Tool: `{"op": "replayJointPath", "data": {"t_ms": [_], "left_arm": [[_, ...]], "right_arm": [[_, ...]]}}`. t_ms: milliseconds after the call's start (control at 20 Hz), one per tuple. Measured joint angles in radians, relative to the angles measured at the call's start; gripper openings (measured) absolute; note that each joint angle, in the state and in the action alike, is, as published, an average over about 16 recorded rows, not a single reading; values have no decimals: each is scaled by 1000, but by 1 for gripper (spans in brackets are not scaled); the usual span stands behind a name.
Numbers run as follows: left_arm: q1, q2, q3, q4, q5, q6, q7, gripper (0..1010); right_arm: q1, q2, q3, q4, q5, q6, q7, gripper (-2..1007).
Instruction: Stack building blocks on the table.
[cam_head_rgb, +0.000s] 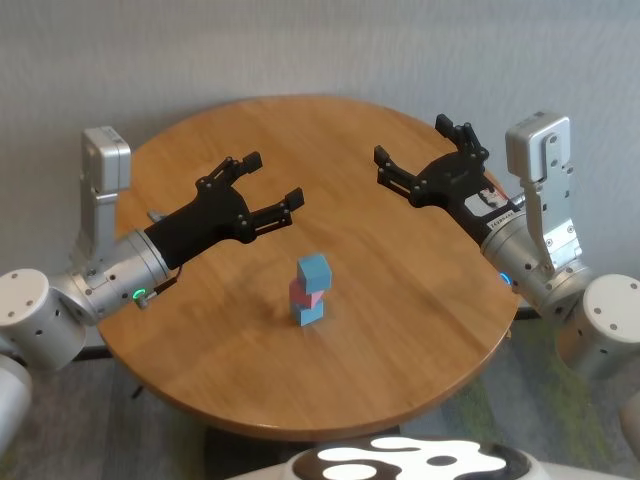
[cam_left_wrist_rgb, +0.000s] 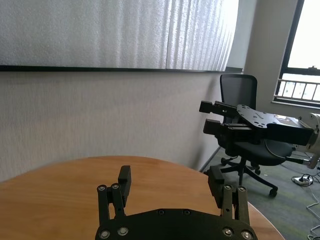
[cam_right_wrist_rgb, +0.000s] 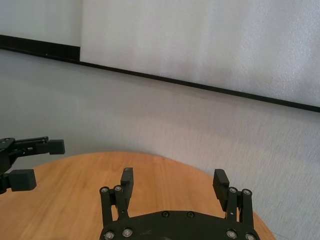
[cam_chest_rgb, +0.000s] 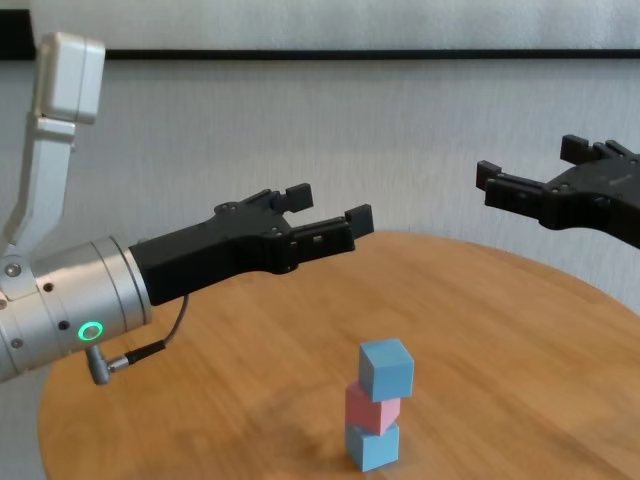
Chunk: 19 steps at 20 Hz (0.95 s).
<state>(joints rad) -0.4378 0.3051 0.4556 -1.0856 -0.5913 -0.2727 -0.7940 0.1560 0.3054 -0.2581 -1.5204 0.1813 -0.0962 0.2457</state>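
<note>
Three blocks are seen stacked in a single column on the round tabletop (cam_head_rgb: 420, 330), a little toward the near edge from its middle and roughly midway between the left and right edges. A light blue block (cam_head_rgb: 309, 313) is at the bottom, a pink block (cam_head_rgb: 304, 292) rests on it, and a second light blue block (cam_head_rgb: 314, 269) sits on top. The long axis of the stack runs upright, though the column is not squared up: each cube is turned slightly about the vertical relative to the one below, and the top block is offset a little toward the right edge, as is shown in the chest view by the bottom cube (cam_chest_rgb: 372, 444), the pink cube (cam_chest_rgb: 372, 407) and the top cube (cam_chest_rgb: 386, 368). The left gripper (cam_head_rgb: 270, 189) is held in the air above the left half of the tabletop, pointed toward the far right edge, with its jaws spread wide and nothing held between them. The right gripper (cam_head_rgb: 422, 155) is held in the air above the far right part of the tabletop, pointed toward the left edge, its jaws likewise spread wide and empty. Both grippers are well apart from the stack and from each other. An office chair (cam_left_wrist_rgb: 245, 125) is seen on the floor beyond the tabletop in the left wrist view.
</note>
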Motion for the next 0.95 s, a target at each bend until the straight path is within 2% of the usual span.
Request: {"op": "replayJointPath", "data": {"t_ms": [950], "left_arm": [[-14,-8,3,21,-2,-13,-15,1001]], "right_arm": [[5,-2,-1,8,1,-4,-5,1005]]}}
